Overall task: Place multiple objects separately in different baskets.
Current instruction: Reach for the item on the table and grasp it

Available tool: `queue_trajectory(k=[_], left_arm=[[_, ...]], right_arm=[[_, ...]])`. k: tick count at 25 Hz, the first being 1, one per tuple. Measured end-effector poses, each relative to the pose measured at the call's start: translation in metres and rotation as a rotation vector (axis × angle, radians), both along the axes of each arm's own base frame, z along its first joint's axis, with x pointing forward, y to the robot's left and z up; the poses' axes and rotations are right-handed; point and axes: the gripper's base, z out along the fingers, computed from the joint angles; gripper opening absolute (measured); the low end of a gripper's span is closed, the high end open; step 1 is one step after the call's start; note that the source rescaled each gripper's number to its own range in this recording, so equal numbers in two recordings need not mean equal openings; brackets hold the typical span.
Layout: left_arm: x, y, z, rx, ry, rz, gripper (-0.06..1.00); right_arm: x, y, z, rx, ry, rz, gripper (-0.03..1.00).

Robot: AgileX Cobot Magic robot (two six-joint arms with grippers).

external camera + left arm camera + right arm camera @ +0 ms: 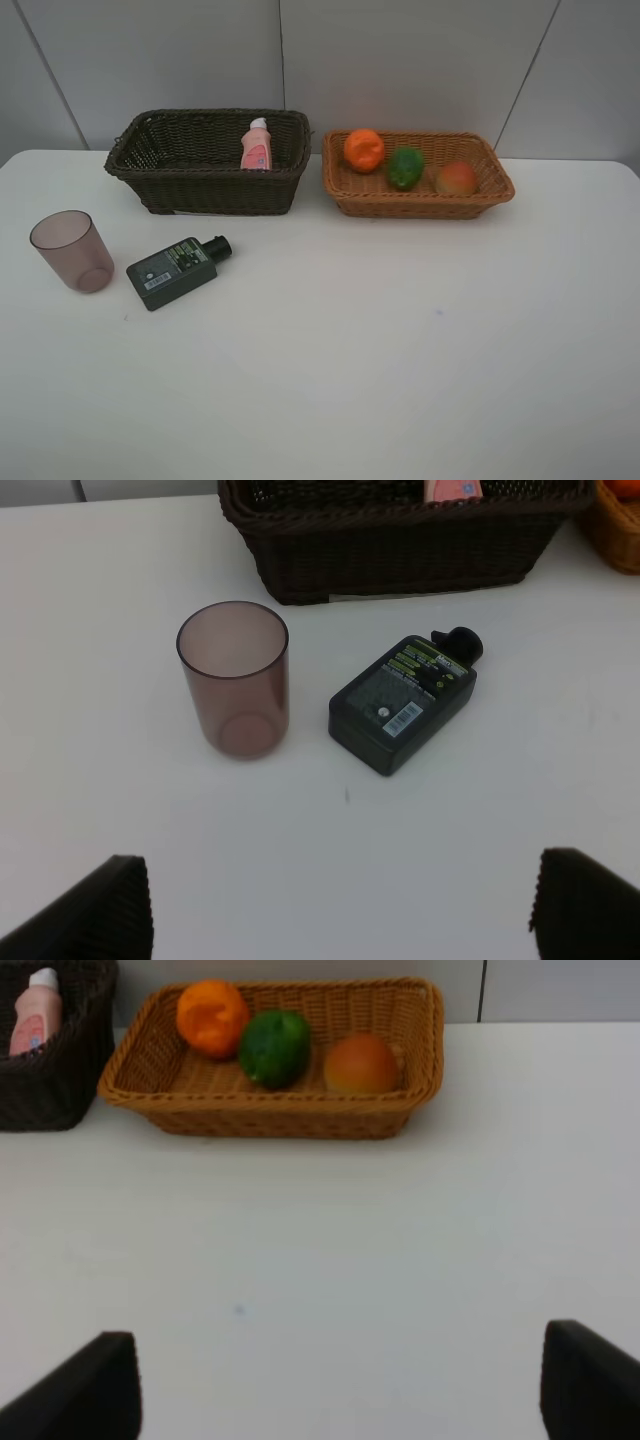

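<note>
Well, leftmost on the smooth white table [350, 380] stands a translucent mauve cup [72, 250], a flat dark-green bottle [177, 270] lying beside it. The deep dark wicker basket [200, 188] holds an upright pink bottle [257, 146]. The shallow tan basket [420, 203] holds a tangerine [364, 150], a green fruit [405, 167] and a red-orange fruit [456, 179]. The left gripper [345, 905] and right gripper [340, 1385] both gape wide.

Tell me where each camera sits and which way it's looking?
Exterior high: up high off the arms, looking down over the table at the dark basket and tan basket; no robot part shows.
Left wrist: on the left arm, facing the mauve cup, dark-green bottle and dark basket; left gripper fingertips show, wide apart.
Right wrist: on the right arm, facing the tan basket with tangerine, green fruit and red-orange fruit; right gripper fingertips show, wide apart.
Shared: both wrist views catch the dark basket and its pink bottle.
</note>
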Motion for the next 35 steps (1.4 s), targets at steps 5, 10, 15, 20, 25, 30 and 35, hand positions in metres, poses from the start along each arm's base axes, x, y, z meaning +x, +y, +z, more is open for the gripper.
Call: queue_trajectory(k=[5, 10, 15, 20, 25, 30, 35], left_arm=[[0.0000, 0.0000, 0.0000, 0.000, 0.000, 0.000, 0.98], [0.0000, 0.0000, 0.0000, 0.000, 0.000, 0.000, 0.98], [0.0000, 0.0000, 0.0000, 0.000, 0.000, 0.000, 0.98], [0.0000, 0.0000, 0.0000, 0.000, 0.000, 0.000, 0.98], [0.0000, 0.0000, 0.0000, 0.000, 0.000, 0.000, 0.98], [0.0000, 0.0000, 0.0000, 0.000, 0.000, 0.000, 0.98], [0.0000, 0.0000, 0.0000, 0.000, 0.000, 0.000, 0.98]], right_arm=[[0.0003, 0.0001, -0.0009, -0.001, 0.003, 0.000, 0.70], [0.0001, 0.0001, -0.0009, 0.000, 0.003, -0.049, 0.70], [-0.0003, 0.0003, -0.0009, 0.000, 0.003, -0.136, 0.70], [-0.0003, 0.0003, -0.0009, 0.000, 0.003, -0.140, 0.70], [-0.0003, 0.0003, -0.0009, -0.003, 0.003, -0.138, 0.70], [-0.0003, 0.0003, -0.0009, -0.003, 0.003, -0.138, 0.70], [-0.0003, 0.0003, -0.0009, -0.003, 0.003, -0.138, 0.70]])
